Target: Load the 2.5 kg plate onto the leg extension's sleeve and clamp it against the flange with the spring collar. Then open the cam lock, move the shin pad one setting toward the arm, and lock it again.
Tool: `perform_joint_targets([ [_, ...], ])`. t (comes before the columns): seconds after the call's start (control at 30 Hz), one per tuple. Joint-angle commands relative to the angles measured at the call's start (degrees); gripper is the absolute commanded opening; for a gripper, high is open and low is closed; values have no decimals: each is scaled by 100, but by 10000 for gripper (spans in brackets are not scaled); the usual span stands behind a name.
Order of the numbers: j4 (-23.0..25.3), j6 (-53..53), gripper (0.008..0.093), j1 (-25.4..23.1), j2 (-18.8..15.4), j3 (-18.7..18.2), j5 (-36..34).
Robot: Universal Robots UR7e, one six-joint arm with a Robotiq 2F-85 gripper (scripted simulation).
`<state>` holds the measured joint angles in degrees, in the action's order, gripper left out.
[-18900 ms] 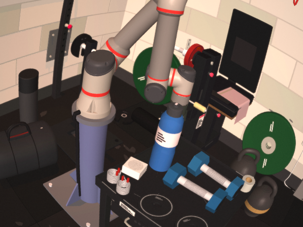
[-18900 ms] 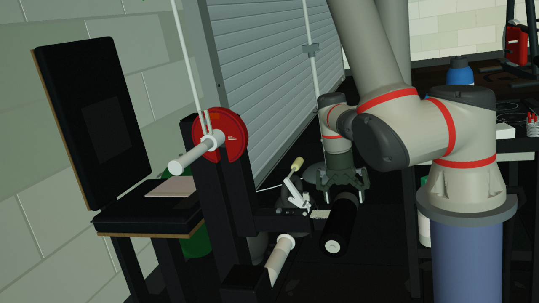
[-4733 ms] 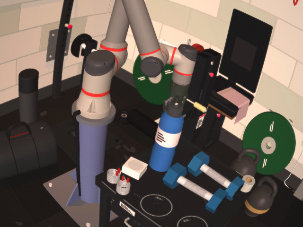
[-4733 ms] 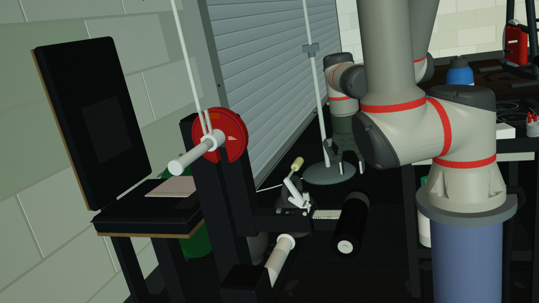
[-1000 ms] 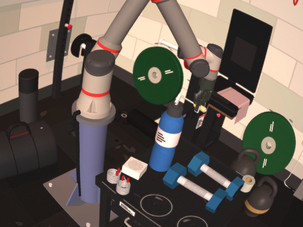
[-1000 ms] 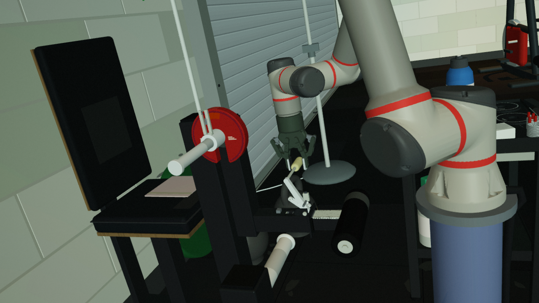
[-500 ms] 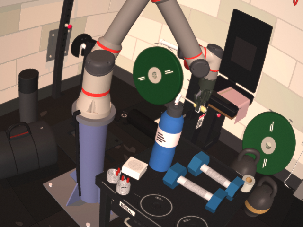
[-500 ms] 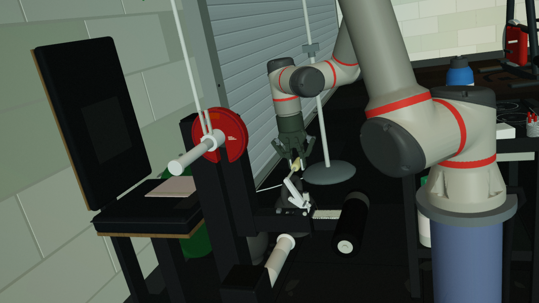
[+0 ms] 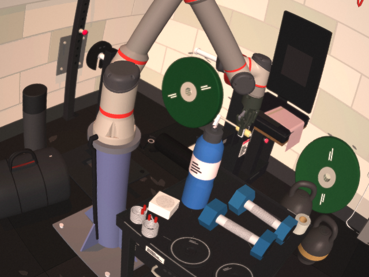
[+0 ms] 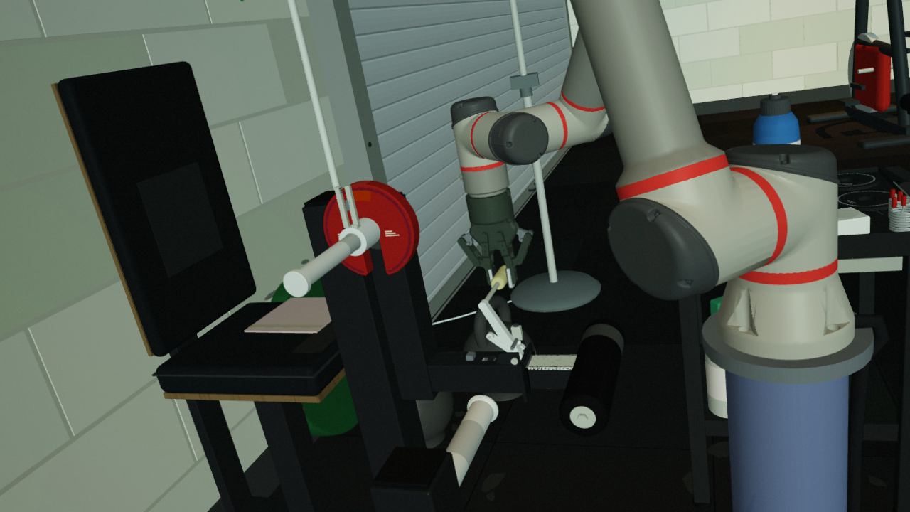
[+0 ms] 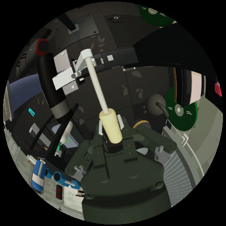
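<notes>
The cam lock lever's cream handle [image 11: 110, 125] [image 10: 499, 277] [image 9: 243, 131] stands up from a white cam bracket [image 10: 503, 331] on the leg extension's black arm. The black shin pad roller [image 10: 592, 377] [image 11: 52, 87] sits on the arm just beyond the bracket. A pale sleeve [image 10: 471, 433] sticks out low on the machine's frame, and a red cam disc [image 10: 372, 226] sits higher with a white bar through it. Two spring collars [image 9: 144, 222] with red tips rest on the black table. My gripper [image 10: 499, 270] [image 11: 112, 132] hangs straight down over the lever and is closed around the cream handle.
A large green plate [image 9: 192, 91] hangs beside the arm's forearm, and another [image 9: 328, 174] leans on the wall near two kettlebells [image 9: 317, 238]. A blue bottle [image 9: 202, 171], two blue dumbbells [image 9: 247, 220] and a white box [image 9: 164, 204] crowd the table. The black seat [image 10: 254, 356] flanks the machine.
</notes>
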<state>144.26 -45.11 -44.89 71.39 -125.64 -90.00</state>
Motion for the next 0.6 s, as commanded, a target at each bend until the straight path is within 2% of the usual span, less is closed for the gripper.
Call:
perform_joint_targets([
  [0.0, 3, 0, 80, 0, 2, 2, 0],
  [0.57, 12, 24, 80, -24, -41, 36, 0],
])
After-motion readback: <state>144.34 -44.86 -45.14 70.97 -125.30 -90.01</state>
